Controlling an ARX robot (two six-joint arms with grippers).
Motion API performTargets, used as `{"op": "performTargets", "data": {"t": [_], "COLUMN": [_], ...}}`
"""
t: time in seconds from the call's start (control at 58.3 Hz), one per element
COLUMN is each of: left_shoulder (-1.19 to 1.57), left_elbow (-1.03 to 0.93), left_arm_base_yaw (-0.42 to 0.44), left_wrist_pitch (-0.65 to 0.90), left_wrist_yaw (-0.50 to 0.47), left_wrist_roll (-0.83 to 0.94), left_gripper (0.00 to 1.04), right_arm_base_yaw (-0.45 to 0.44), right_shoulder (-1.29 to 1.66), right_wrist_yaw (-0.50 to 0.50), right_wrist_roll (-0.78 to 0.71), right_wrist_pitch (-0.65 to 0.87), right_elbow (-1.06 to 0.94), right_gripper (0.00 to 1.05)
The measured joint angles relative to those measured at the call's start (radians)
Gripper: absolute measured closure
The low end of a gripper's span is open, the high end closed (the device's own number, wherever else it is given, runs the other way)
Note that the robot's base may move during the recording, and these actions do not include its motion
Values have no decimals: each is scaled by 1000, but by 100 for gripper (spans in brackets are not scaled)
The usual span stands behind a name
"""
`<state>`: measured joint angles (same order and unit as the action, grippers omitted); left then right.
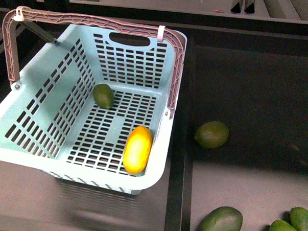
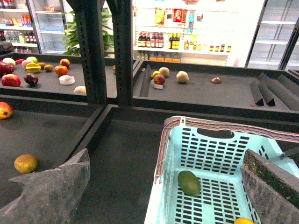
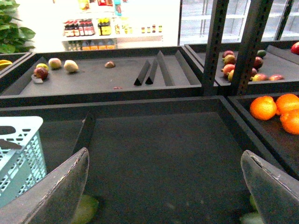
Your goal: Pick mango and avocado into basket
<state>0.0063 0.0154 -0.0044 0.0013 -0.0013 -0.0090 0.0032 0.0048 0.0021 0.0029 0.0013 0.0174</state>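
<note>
Mango [image 1: 137, 149] by basket [image 1: 36, 121] rim, avocado [image 1: 103, 96] in far left floor corner, close to walls; both claws [image 2: 159, 186] [image 3: 163, 186] apart, holding nothing.

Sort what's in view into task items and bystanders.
Task items: mango and avocado, both lying in the basket.

Just lying about: round green fruit in the bin beside the basket; larger green fruits at the near edge; oranges in a bin beyond.

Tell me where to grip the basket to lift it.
Grip the basket by the top bar of its handle, coming from above. The handle is swung toward the far end wall; its long straight bar is exposed, well above the mango and avocado inside.
</note>
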Motion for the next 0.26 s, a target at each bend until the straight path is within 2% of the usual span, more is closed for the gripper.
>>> {"op": "performTargets", "data": {"t": [0.257], "left_shoulder": [0], "left_elbow": [0], "left_arm_base_yaw": [0], "left_wrist_pitch": [0], "left_wrist_yaw": [0], "left_wrist_roll": [0], "left_gripper": [8], "right_arm_base_yaw": [0], "right_shoulder": [0], "right_wrist_yaw": [0], "right_wrist_roll": [0], "right_wrist_pitch": [0], "right_elbow": [0], "right_gripper": [9]}}
